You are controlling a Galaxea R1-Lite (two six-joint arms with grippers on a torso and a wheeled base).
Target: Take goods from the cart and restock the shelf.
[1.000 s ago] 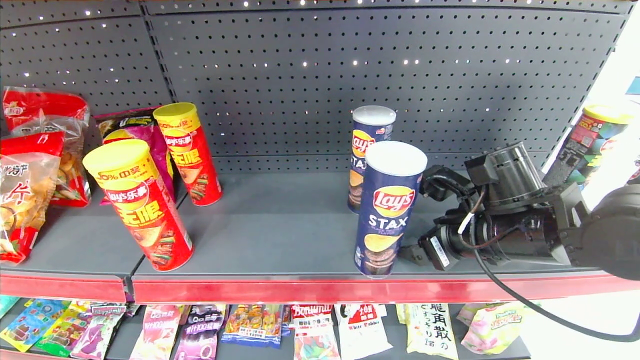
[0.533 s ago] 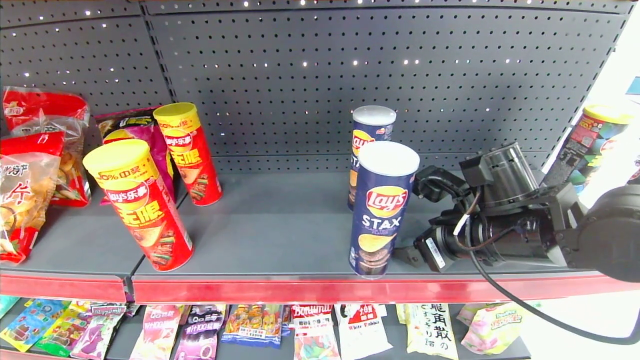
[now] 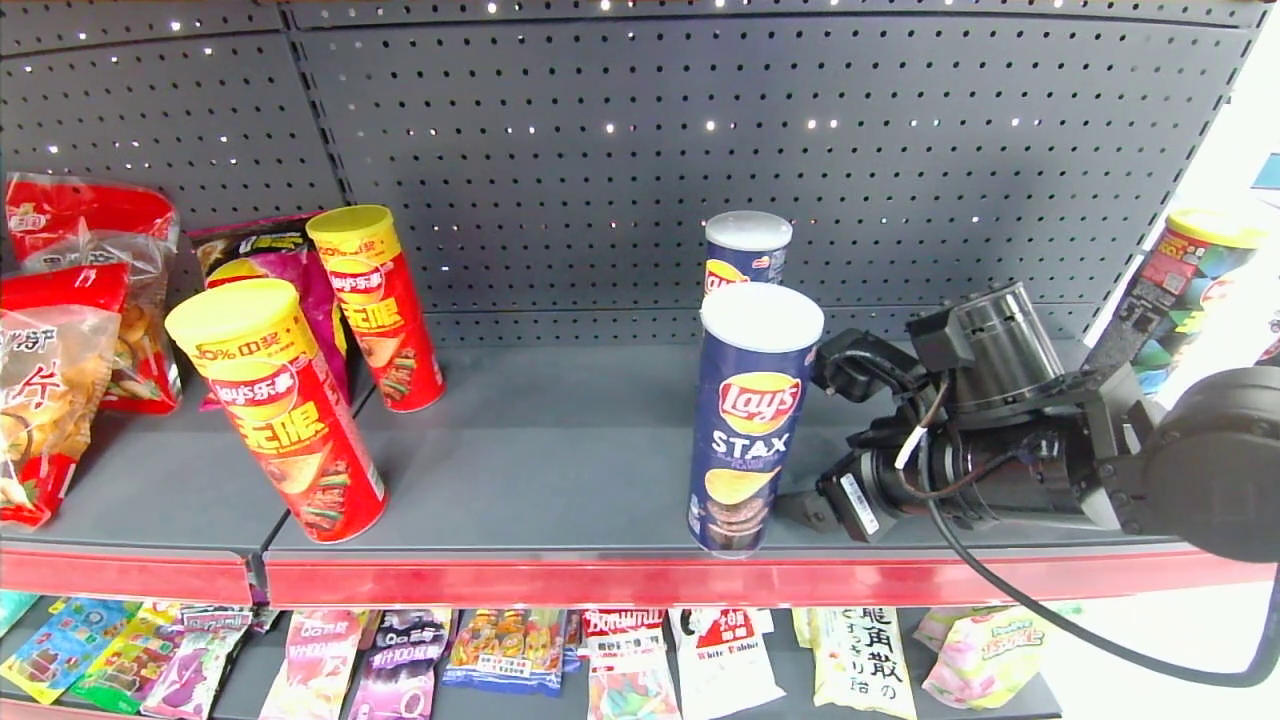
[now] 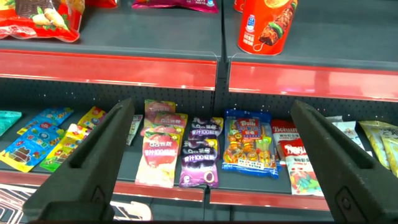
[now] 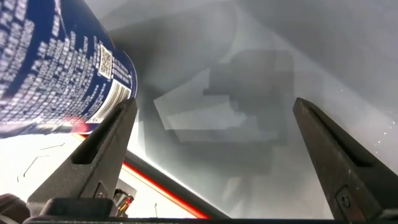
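Blue can by shelf lip, R tool spread wide beside it (L tool likewise).

Front can on shelf, 2nd can behind

The grey shelf with its red front lip is carrying two tall cans right of the middle, the front blue can standing by the lip and the rear blue can standing just behind it. To the left, the front red can and the rear red can are standing upright, while red snack bags and a purple bag are leaning at that end.
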